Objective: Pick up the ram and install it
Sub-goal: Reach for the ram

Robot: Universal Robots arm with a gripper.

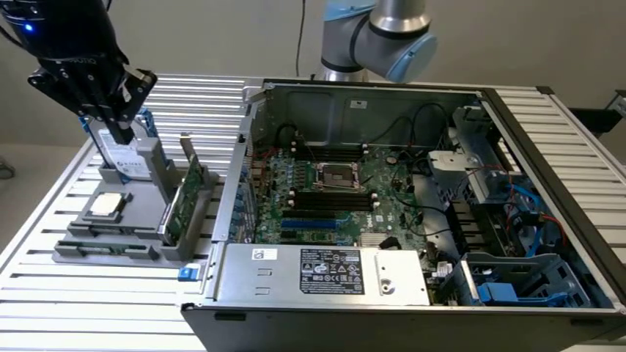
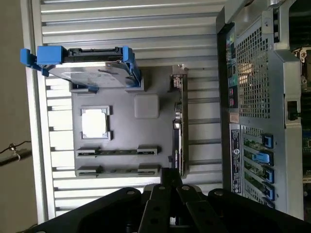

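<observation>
The gripper (image 1: 123,136) hangs at the exterior view's left, pointing straight down over the far end of the tray (image 1: 145,209). Its black fingers (image 2: 158,199) are pressed together, and nothing shows between them. Their tips sit just in front of the drive (image 1: 123,158), which stands upright in a blue caddy at that end of the tray. The wrist is held vertical, so its camera looks flat down on the tray.

On the tray, nearer than the drive, a CPU (image 1: 105,206) lies flat in its recess. Past it are two long holders with clips at the ends. The ram (image 2: 116,152) appears to be the thin dark strip on edge in the holder closer to the CPU, well apart from the gripper. It is too thin to be sure. Along the tray's edge toward the exterior view's right, a green card (image 1: 186,192) stands on edge.

Further right, the case (image 1: 362,89) lies open on the slatted table (image 1: 98,312), with the motherboard (image 1: 333,198) exposed inside. Behind the case, the arm's grey and blue joint (image 1: 386,37) rises at the top centre. At the far right of the case sits a blue plastic cage (image 1: 533,282).
</observation>
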